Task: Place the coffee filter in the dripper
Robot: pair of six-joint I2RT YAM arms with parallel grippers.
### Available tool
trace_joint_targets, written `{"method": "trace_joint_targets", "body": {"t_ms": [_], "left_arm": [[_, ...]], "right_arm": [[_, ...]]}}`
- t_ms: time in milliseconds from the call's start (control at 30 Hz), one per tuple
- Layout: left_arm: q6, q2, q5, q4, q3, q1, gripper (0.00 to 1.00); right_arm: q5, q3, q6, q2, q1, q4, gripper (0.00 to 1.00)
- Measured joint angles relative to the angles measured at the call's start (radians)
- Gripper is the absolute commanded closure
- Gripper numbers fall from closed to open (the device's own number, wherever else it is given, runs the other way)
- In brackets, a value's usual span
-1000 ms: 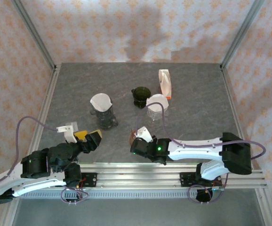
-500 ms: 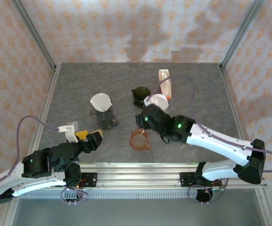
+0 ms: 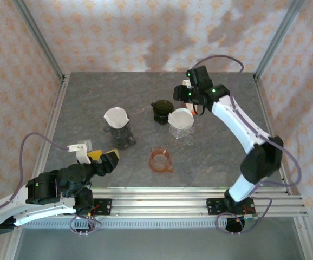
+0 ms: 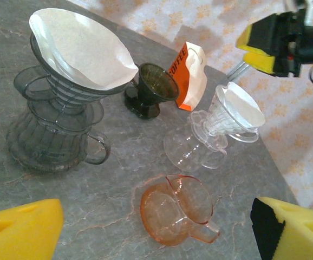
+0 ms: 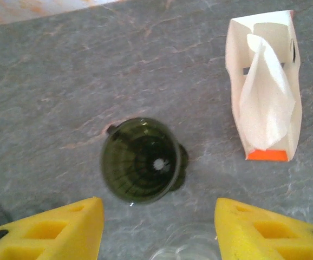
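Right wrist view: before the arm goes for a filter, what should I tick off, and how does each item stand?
1. Right gripper open, nothing between its fingers: ok.
2. Filter sticks out of the box, free to pinch: ok.
3. Green dripper upright and empty: ok.
4. Right gripper lined up over the filter: not ok; it sits nearer the green dripper, with the box off to one side.
5. Left gripper open, near the table's near edge, out of the way: ok.
6. Whether one filter or several would come out: cannot tell.
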Motion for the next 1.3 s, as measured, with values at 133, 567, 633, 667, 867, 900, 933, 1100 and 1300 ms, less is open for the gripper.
{"method": "trace_joint_targets", "body": {"t_ms": [133,567,633,667,867,900,933,1100,1300], "left_arm": [[0.019,0.045,0.002,-0.001,0.01,0.0,0.1],[0.044,0.092,0.001,-0.001,0.032,0.0,0.08],[0.044,0.093,0.0,-0.001,0.033,0.0,0.08],[0.044,0.096,-0.002,-0.001,0.034,0.0,0.08],[0.045,0.127,-0.006,0.001,0.034,0.0,0.06],[0.045,0.133,-0.006,0.003,0.034,0.0,0.06],[0.045,0.141,-0.006,0.005,0.034,0.0,0.06],[0.045,0.174,-0.006,0.014,0.034,0.0,0.05],[0.045,0.179,-0.006,0.023,0.034,0.0,0.04]], "right_arm": [[-0.073,0.182,-0.056,0.175,-0.041,-0.073,0.49],[-0.315,0.667,-0.232,0.579,-0.089,-0.28,0.54],[-0.344,0.708,-0.248,0.616,-0.091,-0.305,0.54],[-0.358,0.726,-0.256,0.634,-0.094,-0.314,0.54],[-0.418,0.78,-0.297,0.707,-0.1,-0.361,0.54],[-0.425,0.786,-0.303,0.715,-0.101,-0.367,0.54],[-0.431,0.79,-0.311,0.723,-0.101,-0.372,0.55],[-0.451,0.793,-0.336,0.744,-0.101,-0.391,0.59],[-0.48,0.794,-0.357,0.784,-0.103,-0.404,0.6]]}}
